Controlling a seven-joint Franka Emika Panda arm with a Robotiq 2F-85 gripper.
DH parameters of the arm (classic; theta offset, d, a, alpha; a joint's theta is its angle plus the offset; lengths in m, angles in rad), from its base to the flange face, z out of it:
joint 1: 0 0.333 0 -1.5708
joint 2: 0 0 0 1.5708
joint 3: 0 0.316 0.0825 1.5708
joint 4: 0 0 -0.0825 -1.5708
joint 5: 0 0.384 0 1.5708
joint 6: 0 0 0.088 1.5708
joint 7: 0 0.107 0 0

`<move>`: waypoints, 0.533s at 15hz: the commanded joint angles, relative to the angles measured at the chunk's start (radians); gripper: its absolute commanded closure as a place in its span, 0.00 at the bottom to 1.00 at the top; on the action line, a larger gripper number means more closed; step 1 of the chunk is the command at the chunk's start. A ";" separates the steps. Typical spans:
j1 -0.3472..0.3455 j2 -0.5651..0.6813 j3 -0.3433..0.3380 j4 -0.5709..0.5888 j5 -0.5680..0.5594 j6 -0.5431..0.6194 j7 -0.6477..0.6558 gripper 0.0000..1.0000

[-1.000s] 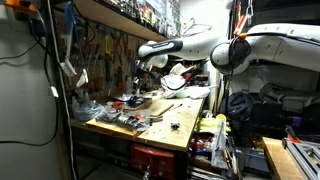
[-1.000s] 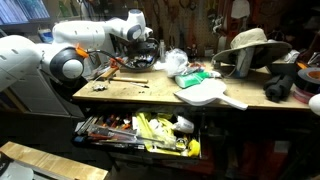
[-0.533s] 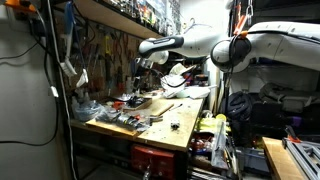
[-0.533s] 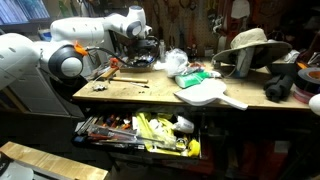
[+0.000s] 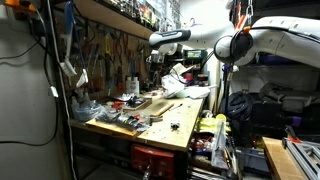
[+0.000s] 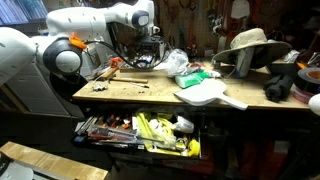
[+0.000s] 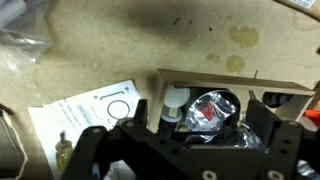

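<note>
In the wrist view my gripper [image 7: 178, 128] is open, its two black fingers [image 7: 88, 145] standing wide apart with nothing held. Right below the gap lies a crumpled silver foil bag [image 7: 205, 110] with a red mark, inside a shallow cardboard box [image 7: 225, 82]. A white round cap [image 7: 176, 100] sits beside the bag in the same box. In both exterior views the gripper [image 5: 154, 58] [image 6: 150, 36] hangs above the back of the wooden workbench [image 6: 150, 92], clear of the things on it.
A printed paper sheet [image 7: 85, 110] lies left of the box. On the bench are hand tools [image 5: 125, 117], a white dustpan, a green item [image 6: 195, 74] and a straw hat [image 6: 250, 45]. An open drawer [image 6: 140, 130] full of tools juts out below. Tools hang on the back wall [image 5: 105, 55].
The jaws have opened wide and the gripper has risen from the bench. The foil bag now lies free in the box.
</note>
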 commanded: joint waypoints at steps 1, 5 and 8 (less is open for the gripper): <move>-0.009 -0.023 -0.035 -0.011 -0.004 -0.053 0.071 0.00; -0.018 -0.051 -0.047 -0.011 0.005 -0.078 0.174 0.00; -0.016 -0.070 -0.070 -0.019 -0.004 -0.107 0.310 0.00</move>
